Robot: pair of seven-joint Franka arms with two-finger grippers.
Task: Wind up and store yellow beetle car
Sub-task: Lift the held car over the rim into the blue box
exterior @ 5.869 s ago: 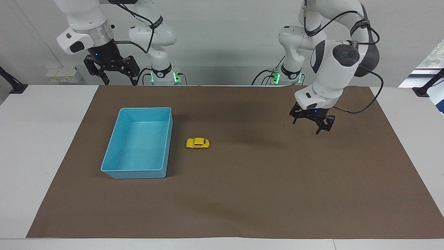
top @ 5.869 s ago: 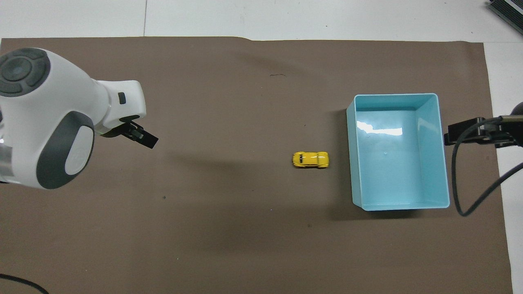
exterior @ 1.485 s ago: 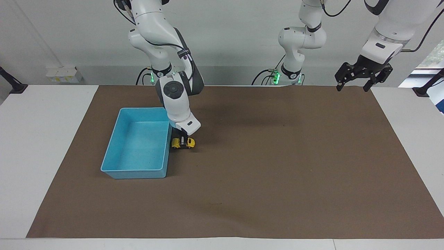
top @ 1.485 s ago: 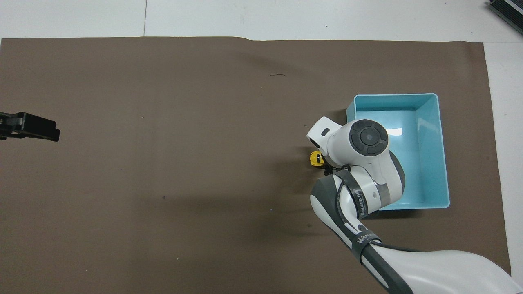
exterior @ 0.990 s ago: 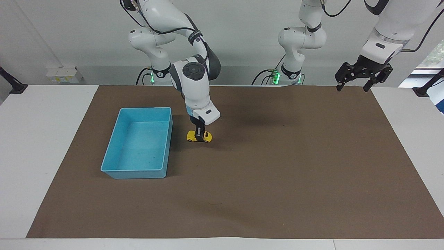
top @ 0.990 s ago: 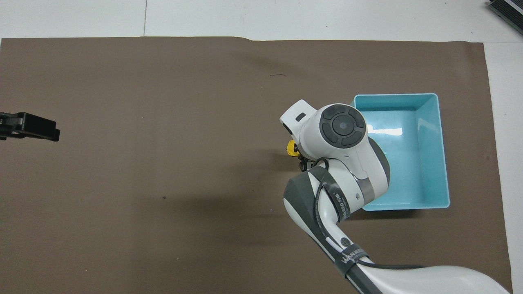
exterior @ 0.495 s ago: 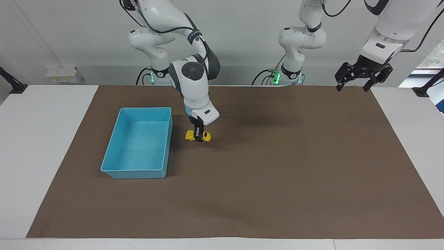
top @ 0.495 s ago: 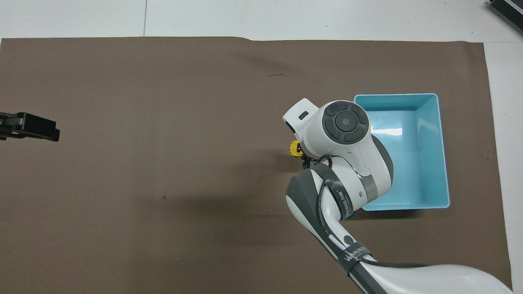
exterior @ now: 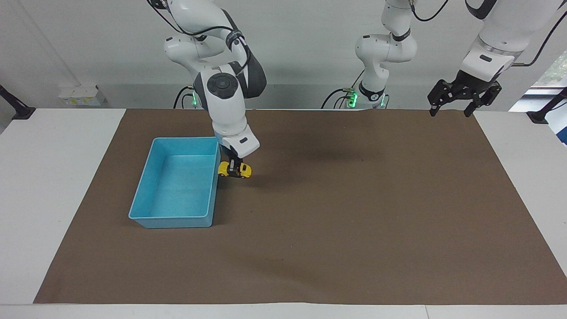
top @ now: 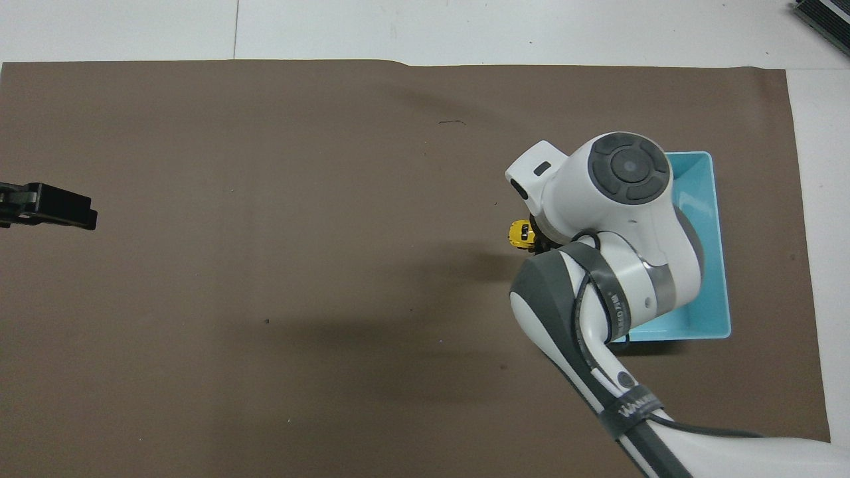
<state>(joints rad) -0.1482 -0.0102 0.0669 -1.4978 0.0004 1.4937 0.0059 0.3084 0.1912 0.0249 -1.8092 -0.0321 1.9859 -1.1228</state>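
Facing view: the right gripper (exterior: 235, 169), clamped on the tiny yellow rounded toy beetle car (exterior: 234, 170) just beside the light-blue plastic bin (exterior: 146, 219), should clear its rim; the left gripper (exterior: 457, 101) waits, spread apart.

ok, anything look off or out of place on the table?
Nothing stands out. The right gripper is shut on the yellow car, just beside the blue bin, which sits square and empty on the brown mat. The left gripper waits open over the mat's edge.
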